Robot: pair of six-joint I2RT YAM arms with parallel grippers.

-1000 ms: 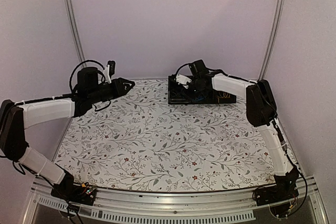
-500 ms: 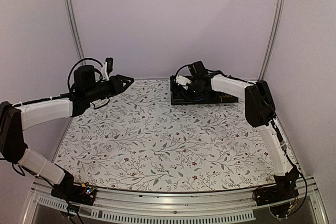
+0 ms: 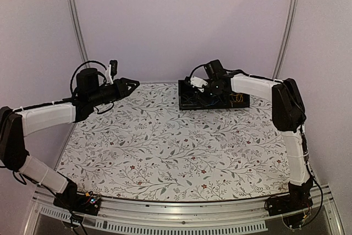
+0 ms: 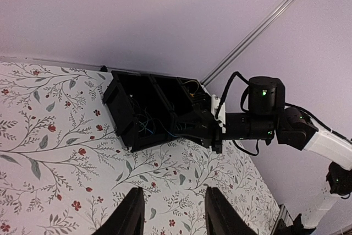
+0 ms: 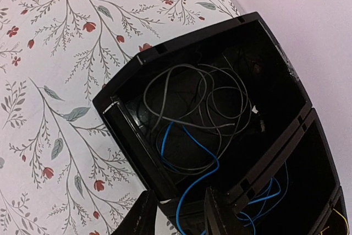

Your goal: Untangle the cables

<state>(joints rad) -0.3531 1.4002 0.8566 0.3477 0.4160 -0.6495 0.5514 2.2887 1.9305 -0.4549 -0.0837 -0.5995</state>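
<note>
The cables lie in a black compartmented box (image 3: 241, 104) at the back of the table. In the right wrist view grey cables (image 5: 198, 97) loop in one compartment and a blue cable (image 5: 190, 160) runs out over the box wall. It passes between the fingers of my right gripper (image 5: 180, 216), which is open just above the box (image 5: 132, 130). More blue cables (image 5: 269, 193) fill the neighbouring compartment. My left gripper (image 3: 132, 85) hangs in the air at the back left. It (image 4: 173, 216) is open and empty, facing the box (image 4: 124, 116).
The floral tablecloth (image 3: 176, 152) covers the table. Walls close the back and both sides, with metal posts (image 3: 74, 20) in the corners. The right arm (image 3: 289, 108) reaches over the right side of the table to the box.
The right arm's elbow and wrist have swung to the right, and the box has shifted a little with them. The left gripper rose slightly, then stayed still.
</note>
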